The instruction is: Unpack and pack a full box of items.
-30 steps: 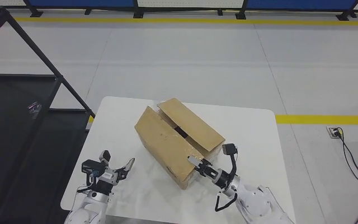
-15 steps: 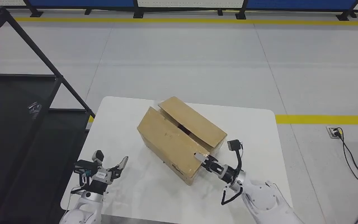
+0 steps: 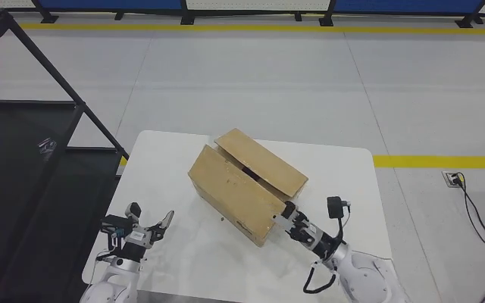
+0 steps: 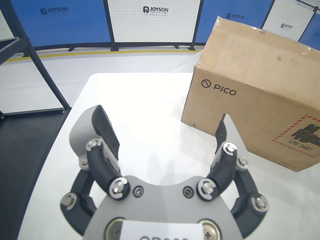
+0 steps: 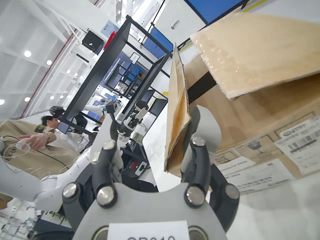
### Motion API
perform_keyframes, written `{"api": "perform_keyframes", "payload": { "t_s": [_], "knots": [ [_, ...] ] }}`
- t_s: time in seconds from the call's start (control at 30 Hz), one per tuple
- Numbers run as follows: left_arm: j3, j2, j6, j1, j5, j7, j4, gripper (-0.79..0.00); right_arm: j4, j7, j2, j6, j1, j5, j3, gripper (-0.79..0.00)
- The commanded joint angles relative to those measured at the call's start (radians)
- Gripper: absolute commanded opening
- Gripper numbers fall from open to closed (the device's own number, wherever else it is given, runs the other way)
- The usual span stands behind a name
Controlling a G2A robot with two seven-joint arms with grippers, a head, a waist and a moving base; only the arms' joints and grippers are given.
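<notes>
A brown cardboard box (image 3: 235, 193) stands slantwise in the middle of the white table (image 3: 170, 163), its two top flaps nearly shut with a dark slit between them. My right gripper (image 3: 288, 220) is open at the box's near right corner. In the right wrist view the raised edge of one flap (image 5: 178, 101) stands between that gripper's (image 5: 155, 121) spread fingers, and the labelled box wall (image 5: 262, 136) lies just behind. My left gripper (image 3: 148, 225) is open and holds nothing, low over the table's near left corner. It (image 4: 160, 118) is apart from the box (image 4: 252, 96).
A black metal rack (image 3: 45, 144) stands against the table's left side. A small dark speck (image 3: 220, 220) lies on the table in front of the box. Bare tabletop lies left of the box and along the near edge.
My right gripper has slid right along the box's near end to its corner, and the box has shifted slightly right. The left gripper stayed at the near left corner, barely moving.
</notes>
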Motion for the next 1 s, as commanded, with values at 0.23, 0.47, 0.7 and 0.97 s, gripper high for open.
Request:
{"api": "perform_keyframes", "payload": {
  "t_s": [0.23, 0.47, 0.7, 0.97],
  "knots": [
    [0.003, 0.000, -0.002, -0.014, 0.004, -0.006, 0.008, 0.000, -0.133, -0.187, 0.003, 0.064, -0.120, -0.343, 0.014, 0.000],
    [0.005, 0.000, -0.002, -0.019, 0.003, -0.008, 0.007, 0.000, -0.136, -0.188, 0.003, 0.066, -0.122, -0.350, 0.012, 0.000],
    [0.001, -0.001, 0.004, -0.013, -0.004, -0.007, 0.003, 0.000, -0.190, -0.198, 0.014, 0.039, -0.147, -0.635, 0.001, 0.000],
    [0.012, -0.002, 0.012, -0.018, 0.006, -0.016, -0.004, 0.000, -0.207, -0.152, 0.001, 0.319, -0.180, -0.894, -0.101, 0.000]
  ]
}}
